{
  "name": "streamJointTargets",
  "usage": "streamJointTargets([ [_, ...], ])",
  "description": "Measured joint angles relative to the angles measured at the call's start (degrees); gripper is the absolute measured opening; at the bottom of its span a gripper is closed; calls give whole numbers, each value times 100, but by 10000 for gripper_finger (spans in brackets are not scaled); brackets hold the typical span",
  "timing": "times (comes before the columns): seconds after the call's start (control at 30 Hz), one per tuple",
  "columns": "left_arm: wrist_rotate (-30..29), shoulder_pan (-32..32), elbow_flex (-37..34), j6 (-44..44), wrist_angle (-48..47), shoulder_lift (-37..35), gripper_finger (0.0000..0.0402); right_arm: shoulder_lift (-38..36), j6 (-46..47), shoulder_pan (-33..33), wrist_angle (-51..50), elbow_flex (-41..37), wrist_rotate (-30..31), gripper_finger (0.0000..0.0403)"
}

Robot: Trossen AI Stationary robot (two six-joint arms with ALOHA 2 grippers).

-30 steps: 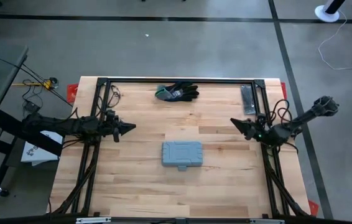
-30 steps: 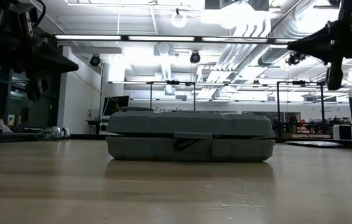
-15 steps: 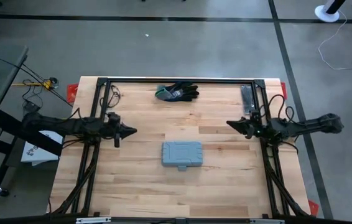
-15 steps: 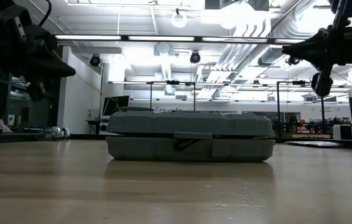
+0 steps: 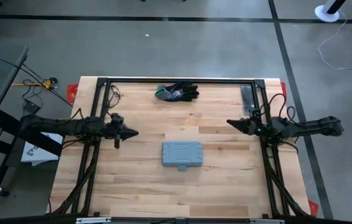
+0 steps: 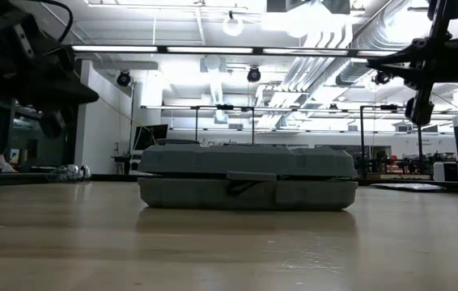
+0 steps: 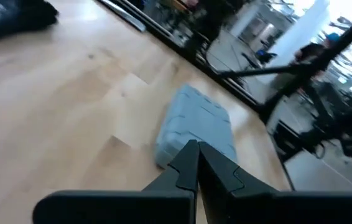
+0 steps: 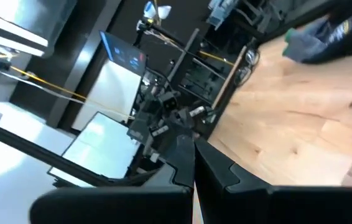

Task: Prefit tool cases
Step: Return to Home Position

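Tool case point(image 5: 182, 154) unmoved, lid down; left gripper point(image 5: 132, 132) and right gripper point(image 5: 229, 122) fingers together, right arm point(image 5: 306, 127) straighter than before.

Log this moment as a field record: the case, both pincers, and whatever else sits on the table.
case: tool case, grey-blue, lid closed, lying flat near the middle of the wooden table
left arm: left pincer shut, empty, left of the case and apart from it
right arm: right pincer shut, empty, right of the case and apart from it
other items: gloves and dark flat bar, both by the table edge at the high view's top
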Motion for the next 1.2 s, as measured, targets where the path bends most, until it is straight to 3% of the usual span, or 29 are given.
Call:
streamJointTargets([
  [0.43, -11, 66, 0, 820, -1, 2, 0, 2, -89, 0, -338, 0, -31, 0],
  [1.2, -15, 66, 2, 825, -7, 2, 0, 2, -88, 1, -351, -2, -25, 0],
])
